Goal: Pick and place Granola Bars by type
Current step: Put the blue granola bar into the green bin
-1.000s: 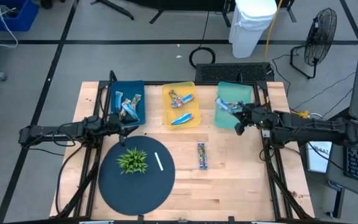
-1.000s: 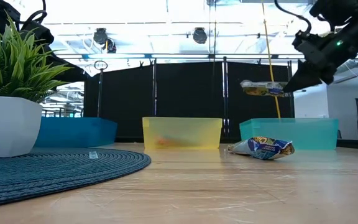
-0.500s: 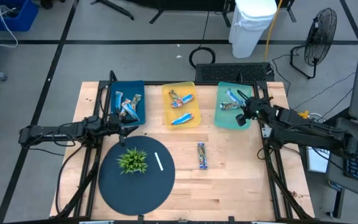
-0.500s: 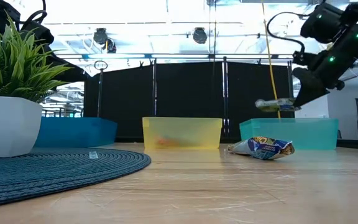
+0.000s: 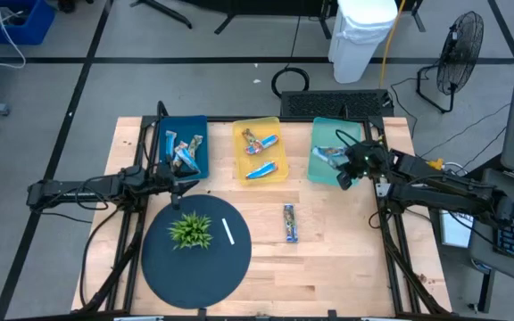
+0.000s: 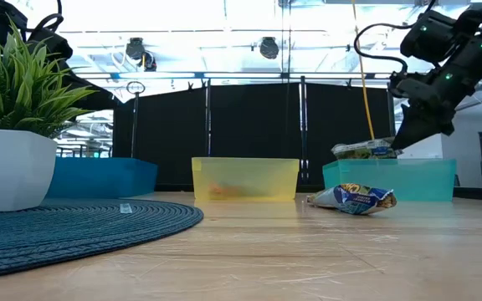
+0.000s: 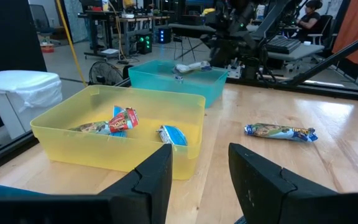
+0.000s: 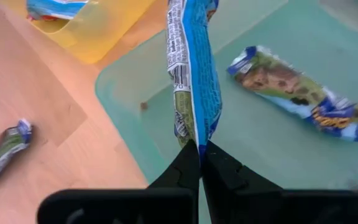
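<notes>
We are seeing the right end effector [image 8: 199, 149] pinching a granola bar [image 8: 193, 74] over the teal bin [image 8: 126, 93]; another bar [image 8: 303, 102] is lying inside just beside it.

Bins: 3, namely blue bin [image 5: 184, 147], yellow bin [image 5: 261, 150], teal bin [image 5: 332, 152]. Granola Bars [image 5: 289, 223] visible: roughly 10. Plant [image 5: 190, 230]: 1; white stick [image 5: 227, 232]: 1.

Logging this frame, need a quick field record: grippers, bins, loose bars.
right gripper: shut on held bar, over teal bin
left gripper: idle, by blue bin
teal bin: one bar inside
yellow bin: bars inside
blue bin: bars inside
loose bar: on table
mat: plant, white stick
</notes>
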`<state>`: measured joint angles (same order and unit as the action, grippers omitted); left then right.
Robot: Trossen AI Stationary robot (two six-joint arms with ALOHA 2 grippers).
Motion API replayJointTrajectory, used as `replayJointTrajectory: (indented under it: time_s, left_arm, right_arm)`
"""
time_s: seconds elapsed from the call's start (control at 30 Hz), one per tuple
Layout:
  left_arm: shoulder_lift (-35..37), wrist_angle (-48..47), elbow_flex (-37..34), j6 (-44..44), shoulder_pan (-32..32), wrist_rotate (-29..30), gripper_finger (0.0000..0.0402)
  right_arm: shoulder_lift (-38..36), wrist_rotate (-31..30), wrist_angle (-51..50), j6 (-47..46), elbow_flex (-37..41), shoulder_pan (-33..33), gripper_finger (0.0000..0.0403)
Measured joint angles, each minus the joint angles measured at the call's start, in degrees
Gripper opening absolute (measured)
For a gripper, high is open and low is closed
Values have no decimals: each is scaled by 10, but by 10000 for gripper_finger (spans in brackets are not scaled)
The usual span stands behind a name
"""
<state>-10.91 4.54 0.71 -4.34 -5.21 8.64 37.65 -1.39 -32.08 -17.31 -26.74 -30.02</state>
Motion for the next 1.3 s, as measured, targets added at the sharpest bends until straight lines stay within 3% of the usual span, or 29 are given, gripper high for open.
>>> replayJointTrajectory:
  time_s: [0.6, 1.3]
  left_arm:
    - [0, 0, 0, 0, 0, 0, 161]
    - [0, 0, 0, 0, 0, 0, 161]
  right_arm:
    - [1, 17, -46, -104, 11, 0, 2]
    - [0, 31, -24, -101, 17, 0, 3]
